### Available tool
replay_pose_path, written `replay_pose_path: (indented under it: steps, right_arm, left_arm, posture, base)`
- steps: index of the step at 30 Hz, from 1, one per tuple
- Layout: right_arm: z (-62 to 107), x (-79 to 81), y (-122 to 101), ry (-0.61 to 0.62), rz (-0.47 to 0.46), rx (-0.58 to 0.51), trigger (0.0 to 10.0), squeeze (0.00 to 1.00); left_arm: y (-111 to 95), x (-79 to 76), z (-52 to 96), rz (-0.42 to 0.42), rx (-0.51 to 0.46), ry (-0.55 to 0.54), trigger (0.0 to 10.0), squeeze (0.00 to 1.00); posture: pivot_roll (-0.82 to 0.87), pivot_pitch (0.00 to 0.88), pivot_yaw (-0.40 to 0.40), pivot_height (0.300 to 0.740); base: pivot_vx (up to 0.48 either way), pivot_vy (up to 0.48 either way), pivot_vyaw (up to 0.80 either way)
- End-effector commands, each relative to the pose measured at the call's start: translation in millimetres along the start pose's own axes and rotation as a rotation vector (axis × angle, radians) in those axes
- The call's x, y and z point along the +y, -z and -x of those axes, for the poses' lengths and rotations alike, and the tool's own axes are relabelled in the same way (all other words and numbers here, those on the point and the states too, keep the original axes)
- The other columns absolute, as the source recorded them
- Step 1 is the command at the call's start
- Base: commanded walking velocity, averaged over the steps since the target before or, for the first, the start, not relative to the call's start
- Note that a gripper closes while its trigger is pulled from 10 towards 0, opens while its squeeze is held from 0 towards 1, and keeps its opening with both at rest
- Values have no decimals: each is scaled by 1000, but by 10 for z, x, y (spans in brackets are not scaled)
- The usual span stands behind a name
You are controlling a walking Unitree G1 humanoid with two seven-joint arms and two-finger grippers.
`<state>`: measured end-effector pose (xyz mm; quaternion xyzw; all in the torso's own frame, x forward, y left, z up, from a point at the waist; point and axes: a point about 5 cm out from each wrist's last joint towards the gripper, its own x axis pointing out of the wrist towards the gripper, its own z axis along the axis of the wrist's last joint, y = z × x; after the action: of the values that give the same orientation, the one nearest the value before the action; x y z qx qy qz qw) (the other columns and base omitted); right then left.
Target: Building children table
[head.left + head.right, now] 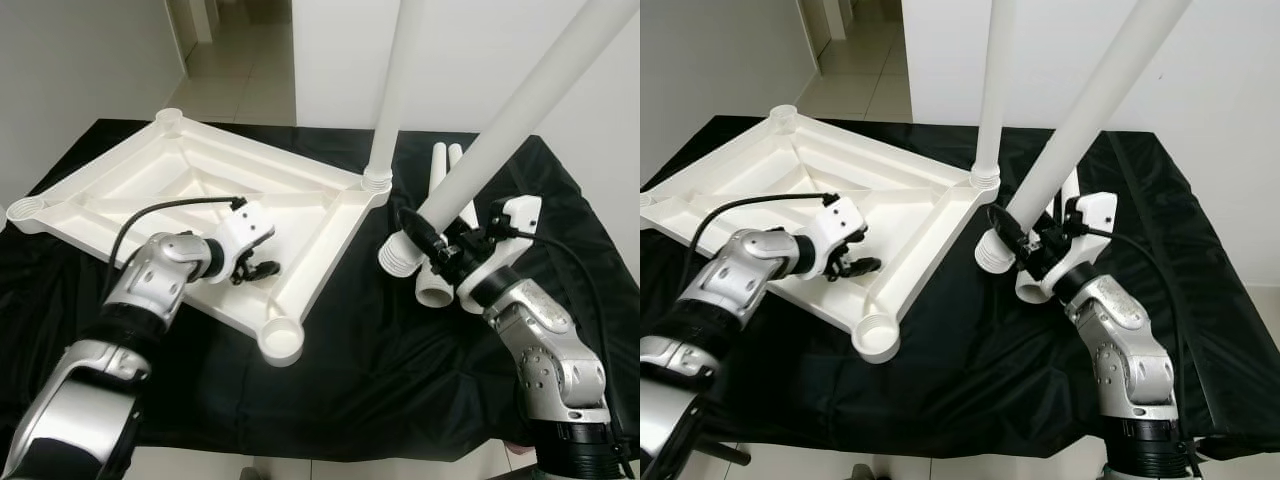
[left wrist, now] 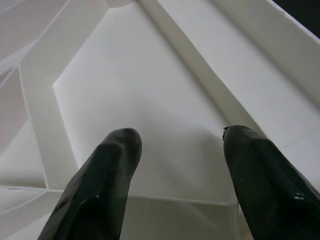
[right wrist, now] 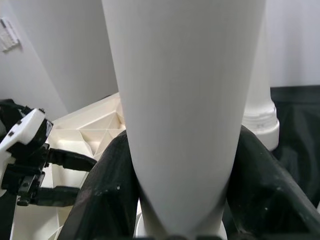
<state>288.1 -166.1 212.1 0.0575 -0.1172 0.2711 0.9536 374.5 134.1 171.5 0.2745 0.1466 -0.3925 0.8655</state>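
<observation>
Above the black-draped table [image 1: 350,390], the right gripper [image 1: 437,247] is clenched around a white table leg [image 1: 520,105], tilted. Left gripper [image 1: 262,268], fingers spread apart, rests inside the upside-down tabletop [image 1: 200,170]. Another leg [image 1: 395,90] stands in its far-right corner socket.

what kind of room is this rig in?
Probably a home room or hallway used as an assembly spot: pale tiled floor, plain white walls, and a work surface under a black cloth holding an upturned white plastic tabletop.
</observation>
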Motion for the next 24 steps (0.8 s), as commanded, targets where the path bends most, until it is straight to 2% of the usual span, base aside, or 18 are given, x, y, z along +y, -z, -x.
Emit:
replay_pose_path:
  steps: [1, 4, 11, 24]
  right_arm:
    - [-2, 47, -29, -9, -6, -19, 10000, 0]
    - [-6, 57, -26, -7, -13, -22, 10000, 0]
    - [-15, 71, -16, -3, -23, -28, 10000, 0]
    - [-61, 136, 17, -28, -42, -24, 10000, 0]
  left_arm:
    - [154, 57, -58, 62, 59, -228, 10000, 0]
    - [94, 108, -66, 87, 40, -262, 10000, 0]
    - [-129, 183, -100, 86, -48, -329, 10000, 0]
    - [-363, 124, -203, 161, -182, -323, 10000, 0]
  posture:
    - [-86, 159, 41, 740]
    - [-86, 159, 42, 740]
    - [-83, 156, 45, 740]
    - [-63, 151, 35, 740]
  base:
    - [0, 0, 0]
    - [0, 0, 0]
    - [0, 0, 0]
    - [0, 0, 0]
